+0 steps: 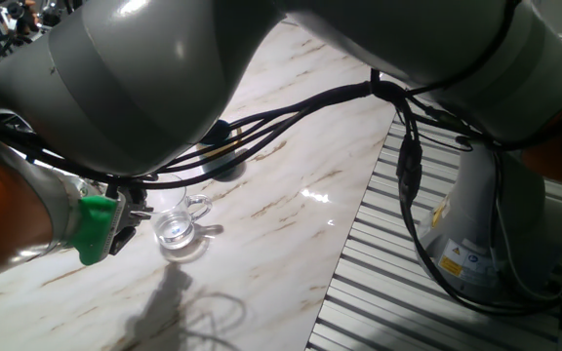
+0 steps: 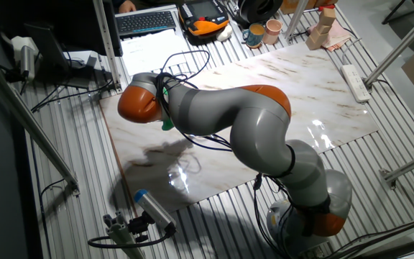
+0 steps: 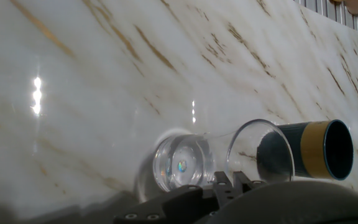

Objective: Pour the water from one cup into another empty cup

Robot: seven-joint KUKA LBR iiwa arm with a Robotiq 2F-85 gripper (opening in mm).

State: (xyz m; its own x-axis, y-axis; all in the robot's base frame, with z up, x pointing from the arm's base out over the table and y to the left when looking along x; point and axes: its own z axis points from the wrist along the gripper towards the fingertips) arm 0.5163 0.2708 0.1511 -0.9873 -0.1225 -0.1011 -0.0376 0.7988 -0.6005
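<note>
Marble tabletop (image 1: 291, 185) fills the frame. Lower left in one fixed view, the glass mug (image 1: 177, 228) stands just beside the gripper (image 1: 125, 216); whether its fingers are parted cannot be told. Behind, mid-left, the dark mug (image 1: 224, 161) sits under cables (image 1: 291, 107).

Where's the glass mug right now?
In one fixed view, the glass mug stands on the marble table, just right of the green tool; the hand view shows the dark mug right behind it.
</note>
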